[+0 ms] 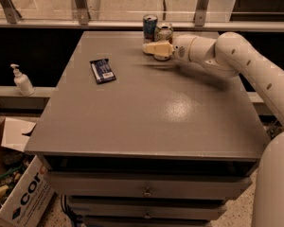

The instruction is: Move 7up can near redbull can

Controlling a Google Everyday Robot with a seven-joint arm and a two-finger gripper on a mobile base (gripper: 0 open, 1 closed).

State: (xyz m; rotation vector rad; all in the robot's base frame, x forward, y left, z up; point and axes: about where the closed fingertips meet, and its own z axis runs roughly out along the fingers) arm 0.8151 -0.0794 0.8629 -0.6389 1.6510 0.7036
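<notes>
The table [146, 112] is a broad, matte grey slab with a faint sheen near its middle. Below its front edge sit shallow grey drawers [146, 186] with small round knobs. At the far edge, top centre of the frame, stand two cans. The redbull can [150, 26] is slim and tall, blue and silver, upright, with a bright metal top. The 7up can [164, 32] is wider and paler with a silver lid; it stands upright just to the right of the slim one, so close that I cannot tell whether they touch.

The arm [236, 51], all smooth white rounded shells, reaches in from the right edge. Its cream-coloured gripper [151, 47] lies low across the front of the 7up can, hiding that can's lower half, and points left towards the foot of the redbull can. Whether it is clamped on the can or merely resting against it, I cannot tell from here.

A flat, dark blue packet [103, 70] lies to the left of centre on the table, well apart from the cans. Off the table at mid left stands a white pump bottle [22, 79] on a ledge, and a printed cardboard box [19, 197] sits on the floor at lower left. Behind the table run metal rail posts [80, 4] over a pale floor.
</notes>
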